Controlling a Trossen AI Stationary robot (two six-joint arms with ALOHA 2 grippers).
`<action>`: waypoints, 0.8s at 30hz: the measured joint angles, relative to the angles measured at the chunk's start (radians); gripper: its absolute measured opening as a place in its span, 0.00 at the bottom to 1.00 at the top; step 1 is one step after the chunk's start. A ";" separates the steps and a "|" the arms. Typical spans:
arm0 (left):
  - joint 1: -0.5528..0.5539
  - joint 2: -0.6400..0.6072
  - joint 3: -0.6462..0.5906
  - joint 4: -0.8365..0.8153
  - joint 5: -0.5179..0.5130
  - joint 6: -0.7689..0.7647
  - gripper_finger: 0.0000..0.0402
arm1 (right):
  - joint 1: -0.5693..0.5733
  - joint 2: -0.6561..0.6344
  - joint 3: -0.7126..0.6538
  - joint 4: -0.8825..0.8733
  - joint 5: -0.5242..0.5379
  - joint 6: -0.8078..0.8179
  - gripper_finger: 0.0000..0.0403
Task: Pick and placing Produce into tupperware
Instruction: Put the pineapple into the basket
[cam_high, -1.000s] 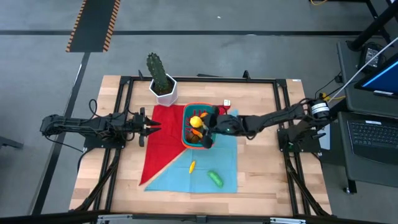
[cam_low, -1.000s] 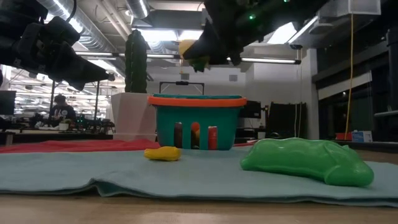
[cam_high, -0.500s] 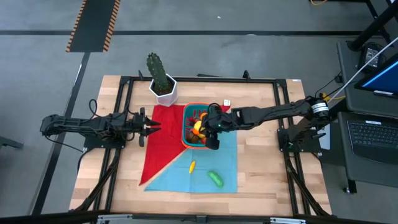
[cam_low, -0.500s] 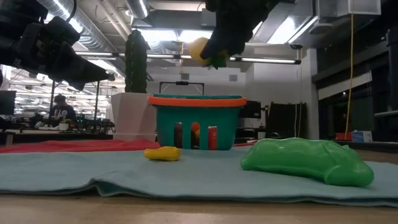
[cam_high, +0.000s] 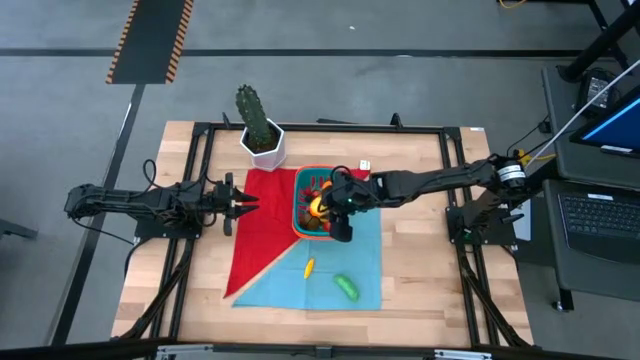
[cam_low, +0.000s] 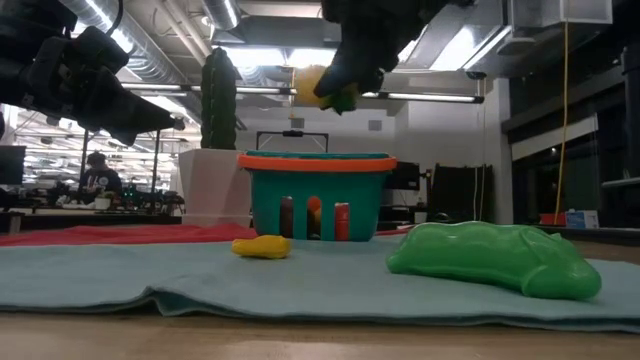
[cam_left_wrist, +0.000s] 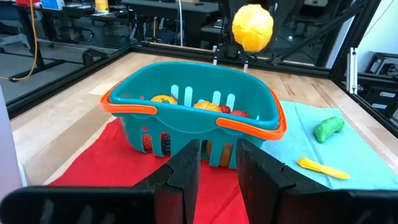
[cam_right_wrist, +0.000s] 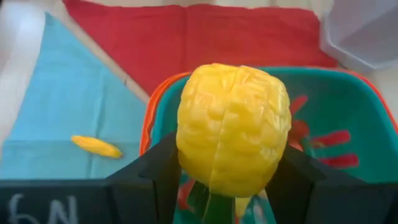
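Observation:
The teal tupperware (cam_high: 304, 199) with its orange-red rim (cam_left_wrist: 248, 124) stands on the cloths at the table's middle, with several small produce pieces (cam_left_wrist: 208, 106) inside. My right gripper (cam_right_wrist: 230, 168) is shut on a ridged yellow produce piece (cam_right_wrist: 233, 127), which hangs in the air above the tupperware (cam_low: 318, 190). A small yellow piece (cam_high: 309, 268) and a green pod (cam_high: 347, 287) lie on the teal cloth nearer the front edge. My left gripper (cam_left_wrist: 219, 165) waits at the table's left, open, holding nothing. My right gripper pinches the yellow piece by two opposite sides (cam_right_wrist: 186, 149) between its two fingers. The fingers (cam_right_wrist: 158, 168) slant down from the table's right side. The piece (cam_low: 318, 85) is lifted clear above the tupperware's rim, its green end (cam_right_wrist: 208, 202) turned back toward the gripper.
A tall green cactus in a white pot (cam_high: 260, 130) stands just behind and left of the tupperware. A red cloth (cam_high: 255, 230) and a teal cloth (cam_high: 360, 250) cover the table's middle. Bare wood lies to the right and front.
My right gripper has shifted a little sideways and tipped its fingers further down over the tupperware. It still holds the yellow piece, which stays clear above the rim.

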 joint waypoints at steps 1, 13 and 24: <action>0.000 0.000 0.000 0.000 0.000 0.000 0.24 | -0.004 0.006 0.000 0.009 -0.001 -0.021 0.46; 0.000 0.002 0.000 0.000 0.000 0.000 0.24 | -0.152 0.036 0.000 0.044 -0.092 -0.068 0.46; 0.000 0.002 0.000 0.000 0.000 0.000 0.24 | -0.247 0.115 -0.001 0.125 -0.207 -0.108 0.46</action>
